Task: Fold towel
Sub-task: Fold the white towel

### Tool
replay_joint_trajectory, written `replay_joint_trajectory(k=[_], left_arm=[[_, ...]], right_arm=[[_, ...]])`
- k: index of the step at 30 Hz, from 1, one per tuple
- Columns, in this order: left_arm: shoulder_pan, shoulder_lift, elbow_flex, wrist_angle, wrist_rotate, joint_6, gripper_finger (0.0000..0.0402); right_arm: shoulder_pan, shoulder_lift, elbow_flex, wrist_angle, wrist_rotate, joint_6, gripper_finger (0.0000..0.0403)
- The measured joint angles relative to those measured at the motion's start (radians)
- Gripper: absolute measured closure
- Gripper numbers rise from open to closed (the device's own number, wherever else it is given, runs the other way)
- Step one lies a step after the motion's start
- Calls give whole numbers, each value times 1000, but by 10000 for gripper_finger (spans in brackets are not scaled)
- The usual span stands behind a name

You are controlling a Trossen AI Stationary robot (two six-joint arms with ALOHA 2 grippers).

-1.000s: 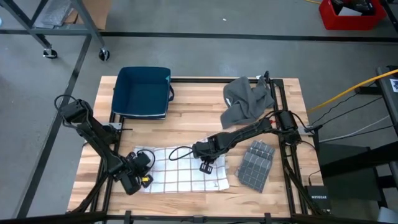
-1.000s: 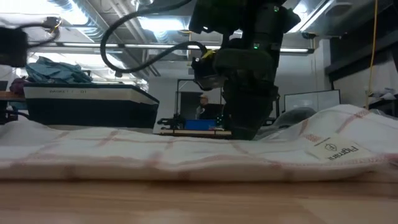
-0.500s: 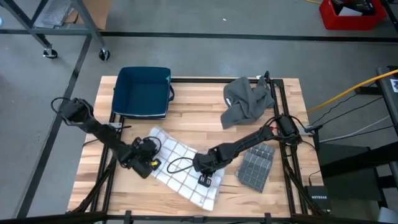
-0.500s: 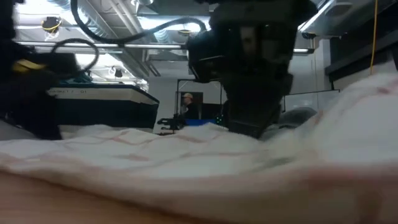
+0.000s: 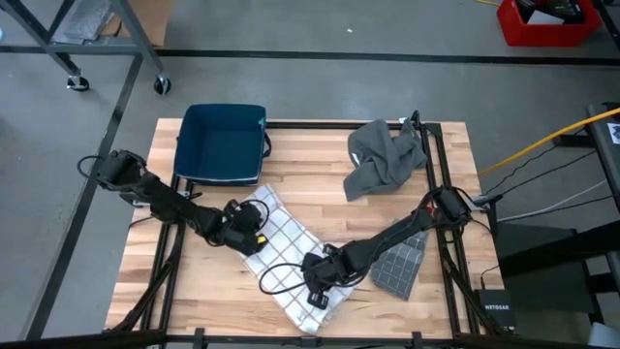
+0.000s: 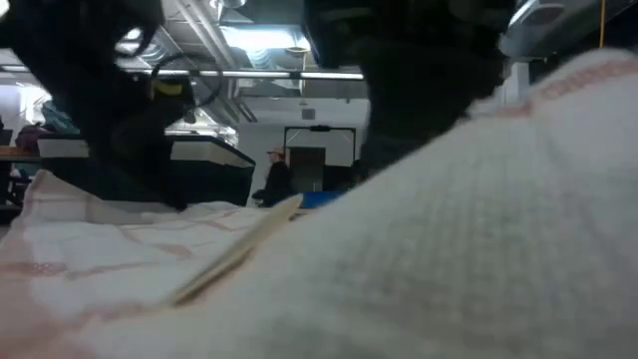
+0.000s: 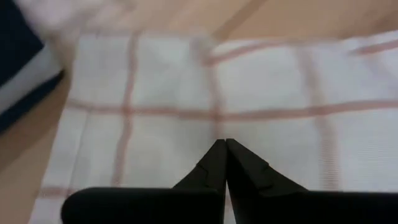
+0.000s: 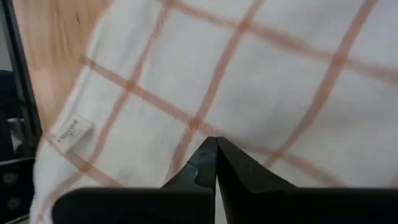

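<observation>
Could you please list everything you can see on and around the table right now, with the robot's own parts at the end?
checked towel: one, white with reddish lines, lying diagonally across the front middle of the table
blue bin: one, dark blue, back left of the table
grey cloth: one, grey, crumpled at the back right
folded grey towel: one, grey waffle texture, front right beside the checked towel
table: one, light wood
red crate: one, red, on the floor beyond the table's right corner
left gripper: one, dark, shut, on the towel's far end
right gripper: one, dark, shut, on the towel's near end
</observation>
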Motion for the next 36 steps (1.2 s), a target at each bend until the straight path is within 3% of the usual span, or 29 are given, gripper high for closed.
replay_joint_trajectory(k=[8,14,21,28,36], left_arm=[[-52,-128,55,-38,96,217,401],[-110,-118,54,-208,179,81,401],[-173,-59,53,-266,181,-61,401],[-148,82,53,-231,129,-98,401],[-40,238,60,40,69,54,401]], right_arm=[[-20,-3,109,-122,128,-199,391],[-80,-3,110,-207,127,-283,391],[-148,-3,81,-324,-189,-286,391],[-121,-2,0,-264,-209,-280,391],[-58,33,-56,-97,-286,-137,391]])
